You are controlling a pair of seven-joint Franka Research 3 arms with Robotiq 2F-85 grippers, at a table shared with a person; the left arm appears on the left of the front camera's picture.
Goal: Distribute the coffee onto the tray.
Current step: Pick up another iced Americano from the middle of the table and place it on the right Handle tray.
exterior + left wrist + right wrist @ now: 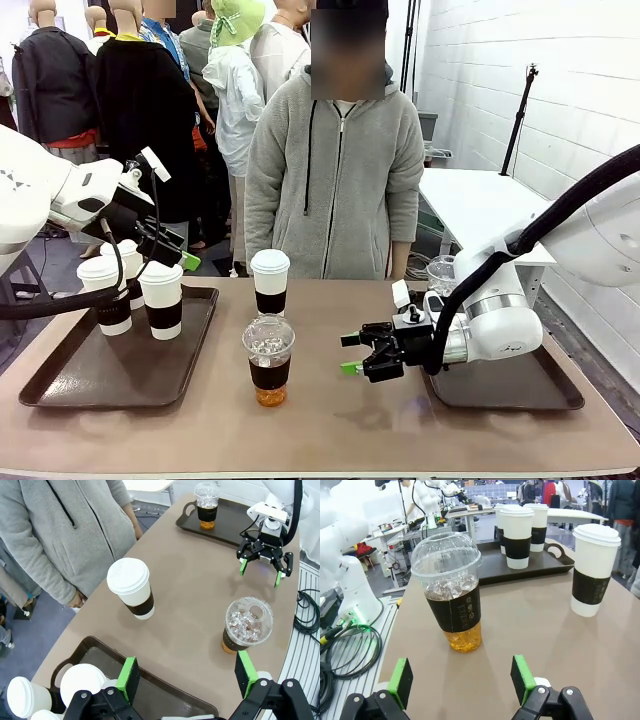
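Three white lidded cups [160, 298] stand on the left tray [90, 372]. A fourth white cup [270, 281] is on the bare table near the person, and it also appears in the wrist views [132, 587] [592, 570]. In front of it stands a clear dome-lidded cup [268, 360] [247, 625] [451, 590] of amber drink with ice. A second clear cup [206, 505] sits on the right tray [227, 527]. My left gripper [172, 252] [187, 676] hangs open above the left tray's right end. Just right of the near clear cup, my right gripper [352, 355] [461, 680] is open and level with it.
A person in a grey hooded jacket [335, 170] stands at the far edge with arms down. The right tray [520, 385] lies under my right arm. Bare table runs between the two trays. Cables [345, 650] lie off the table's near side.
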